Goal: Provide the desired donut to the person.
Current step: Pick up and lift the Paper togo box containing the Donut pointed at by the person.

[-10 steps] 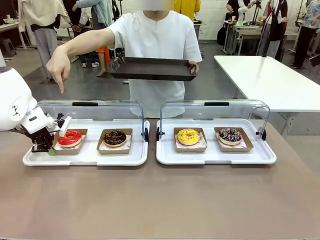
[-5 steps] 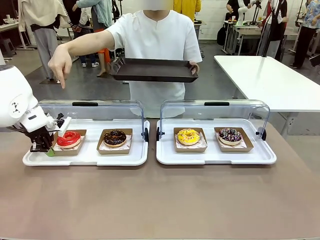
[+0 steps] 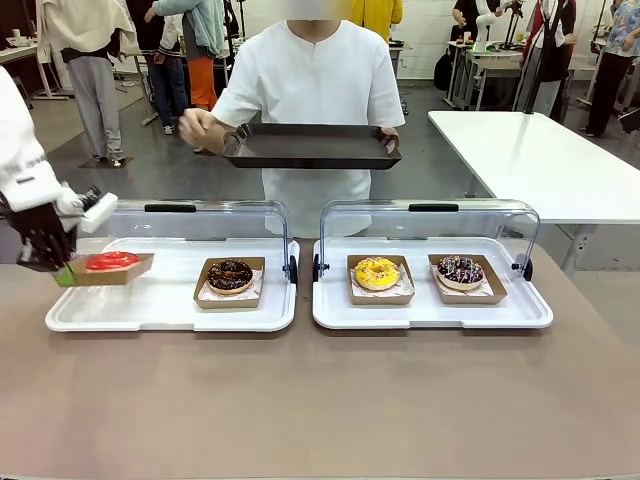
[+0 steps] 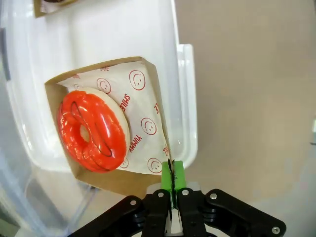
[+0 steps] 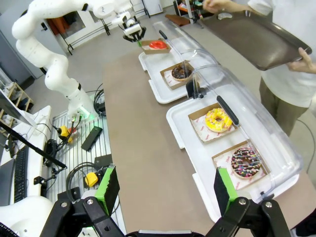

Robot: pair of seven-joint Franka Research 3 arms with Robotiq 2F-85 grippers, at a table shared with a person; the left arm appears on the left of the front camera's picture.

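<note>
Front view. Grips a cardboard box (image 3: pixel 128 268) by its left rim with the left fingers (image 3: pixel 66 273), shut tight on the thin wall. Carries the red donut (image 3: pixel 112 261) inside, roughly level, hanging clear above the left end of a white tray (image 3: pixel 170 312) and just in front of its clear lid (image 3: pixel 185 222). Faces the person (image 3: pixel 315 75) across the counter (image 3: pixel 320 400), with a dark tray (image 3: pixel 310 147) held out in one hand. Places that dark tray higher than the box, beyond the lid and off to the right of the fingers. Calls, by the look of it, for a carry up over the lid, forward and rightward, with the box end leading, sticking out from the fingers on the side toward the dark tray.

Left wrist view. Shows the green pads (image 4: pixel 172 177) pressed flat together on one corner edge of the box. Sets the donut ahead of the fingers and toward the picture's left, flat on printed paper (image 4: pixel 143 123). Hangs the box over the white tray's rim, bare counter beyond.

Right wrist view. Holds the right fingers (image 5: pixel 107 190) spread wide, gripping nothing, above the counter's other end, near a sprinkled donut (image 5: pixel 245 162). Puts the red donut well apart from them, up at the far end. Leaves the handover, most likely, to the left arm, much the nearer and the one with the box in its grip.
</note>
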